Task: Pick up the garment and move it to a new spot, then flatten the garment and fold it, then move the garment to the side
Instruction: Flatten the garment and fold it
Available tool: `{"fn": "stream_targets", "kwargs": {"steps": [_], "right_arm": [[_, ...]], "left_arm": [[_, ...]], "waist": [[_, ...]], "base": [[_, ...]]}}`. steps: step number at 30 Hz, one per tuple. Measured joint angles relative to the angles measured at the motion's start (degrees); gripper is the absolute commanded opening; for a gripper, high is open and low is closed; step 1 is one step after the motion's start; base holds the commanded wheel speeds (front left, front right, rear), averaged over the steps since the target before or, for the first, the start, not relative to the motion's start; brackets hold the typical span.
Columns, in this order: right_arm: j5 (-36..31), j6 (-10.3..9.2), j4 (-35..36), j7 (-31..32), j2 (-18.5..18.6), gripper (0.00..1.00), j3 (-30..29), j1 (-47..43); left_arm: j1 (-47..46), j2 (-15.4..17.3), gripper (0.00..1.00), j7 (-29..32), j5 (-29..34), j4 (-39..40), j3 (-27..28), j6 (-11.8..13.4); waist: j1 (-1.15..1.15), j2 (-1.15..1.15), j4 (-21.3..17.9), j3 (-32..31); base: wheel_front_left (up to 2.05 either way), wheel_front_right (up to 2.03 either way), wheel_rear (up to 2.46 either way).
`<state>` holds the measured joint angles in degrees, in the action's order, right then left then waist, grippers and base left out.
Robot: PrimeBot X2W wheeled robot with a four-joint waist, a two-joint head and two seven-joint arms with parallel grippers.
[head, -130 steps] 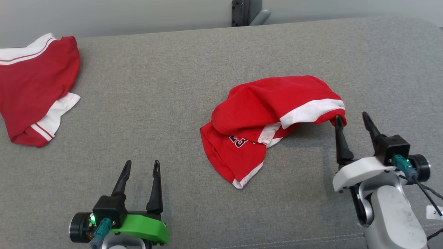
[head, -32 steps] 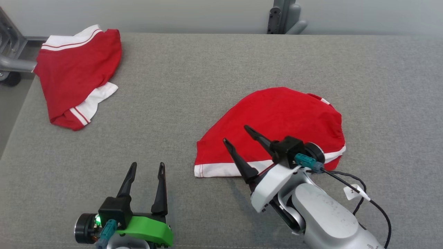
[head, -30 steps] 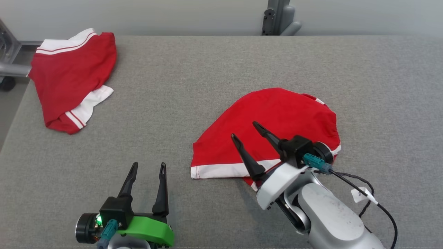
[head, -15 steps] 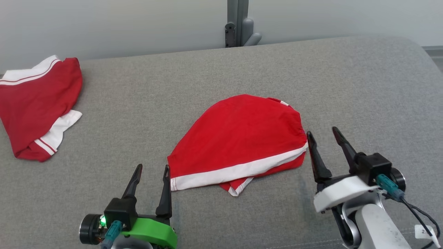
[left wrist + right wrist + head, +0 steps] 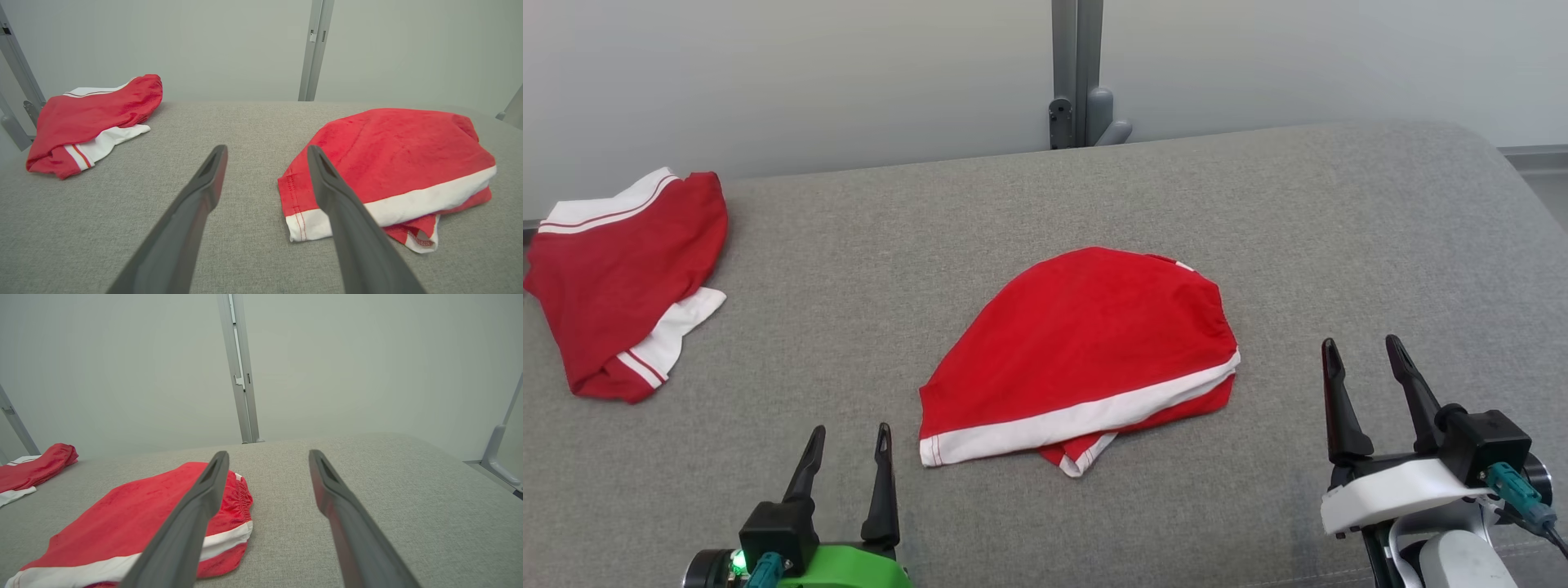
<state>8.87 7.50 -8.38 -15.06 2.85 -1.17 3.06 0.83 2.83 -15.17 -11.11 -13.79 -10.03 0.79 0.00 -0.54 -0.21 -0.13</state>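
Right jaws apart, pulled back off garment [image 5: 1086, 343] (left jaws apart too).

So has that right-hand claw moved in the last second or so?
Yes. A second ago the right gripper was at the edge of the folded garment; now it is open, clear of the garment's right edge, over the grey surface.

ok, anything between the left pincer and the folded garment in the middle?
Nothing visible. Only bare grey surface lies between the open left pincer and the near left corner of the folded garment. The second red garment sits at the far left, off that line.
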Motion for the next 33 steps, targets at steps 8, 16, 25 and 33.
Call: {"fn": "stream_targets", "kwargs": {"steps": [8,16,25,33], "right_arm": [[0.1,0.0,-0.1,0.0,-0.01,1.0,-0.27,-0.82],[0.4,0.0,-1.1,0.0,-0.01,1.0,-0.04,-0.82],[0.81,0.0,-2.12,0.0,-0.01,1.0,0.32,-0.8],[0.79,0.0,-3.81,0.0,-0.02,1.0,0.66,-0.55]], "left_arm": [[0.94,0.0,1.0,0.0,0.14,0.42,1.23,-0.25],[1.16,0.0,1.0,0.0,0.14,0.79,1.68,-0.25],[1.19,0.0,1.0,-0.01,0.42,-1.76,0.65,-0.85],[-3.78,-0.01,1.0,0.93,-2.68,-13.49,-4.38,-2.92]], "waist": [[0.0,0.0,0.67,-0.54],[0.0,0.0,0.84,-0.65],[0.0,0.0,0.78,-0.18],[0.0,0.0,0.18,0.66]], "base": [[0.0,0.0,0.0],[0.0,0.0,0.0],[0.0,0.0,0.0],[0.0,0.0,0.0]]}}
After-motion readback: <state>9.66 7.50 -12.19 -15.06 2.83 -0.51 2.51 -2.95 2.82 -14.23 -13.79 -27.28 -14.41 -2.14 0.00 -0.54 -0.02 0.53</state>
